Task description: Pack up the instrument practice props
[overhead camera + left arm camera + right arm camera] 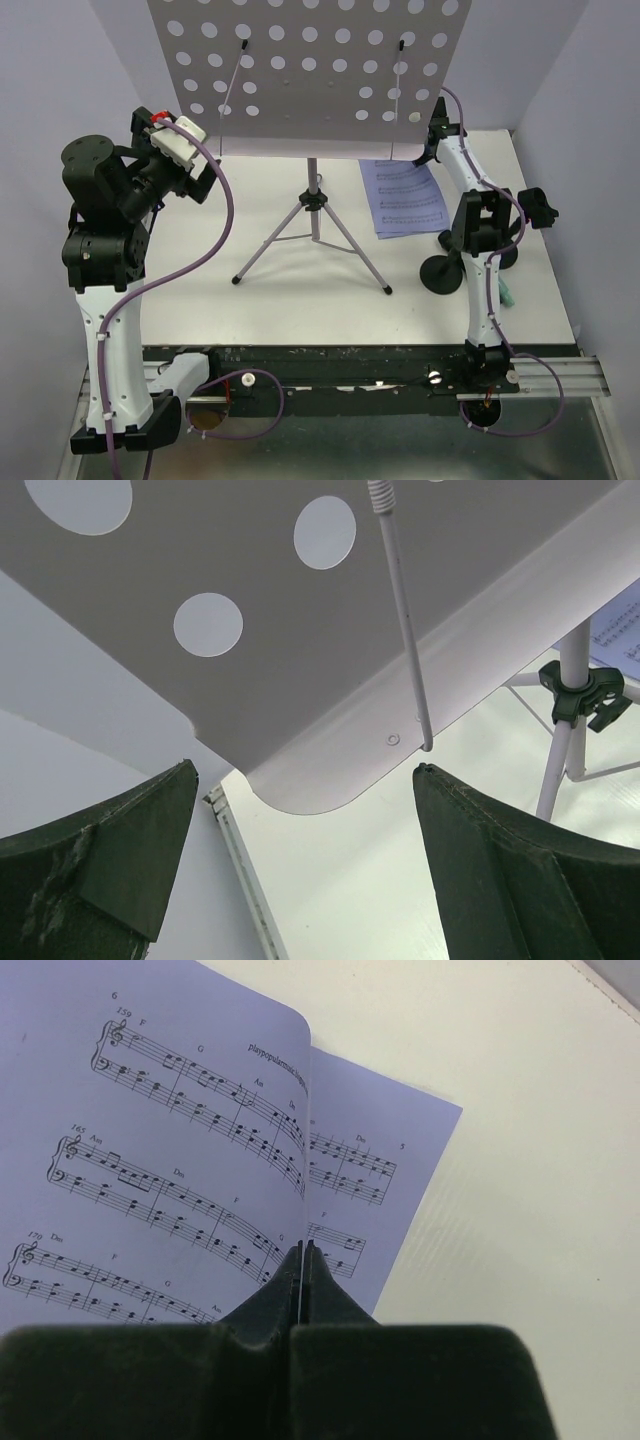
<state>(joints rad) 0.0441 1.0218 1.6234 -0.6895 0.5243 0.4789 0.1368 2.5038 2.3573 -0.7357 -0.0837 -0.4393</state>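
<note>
The grey perforated plate (310,70) stands on its silver tripod pole (315,205) at the table's middle back. My left gripper (205,178) is open at the plate's lower left corner; in the left wrist view the plate corner (330,770) sits just beyond and between my open fingers (470,860). Lavender sheet-music pages (403,198) lie on the table right of the tripod. My right gripper (432,150) is shut on the edge of the top page (180,1140), pinched between the fingertips (290,1270). A black round-based clip holder (443,277) stands beside the right arm. A teal microphone (506,296) peeks out behind that arm.
A second black round base (505,262) is partly hidden behind the right arm, with a black clip (541,207) above it. Tripod legs (362,262) spread over the table's middle. Thin wire page retainers (405,610) hang on the plate. Walls close in at the back and both sides.
</note>
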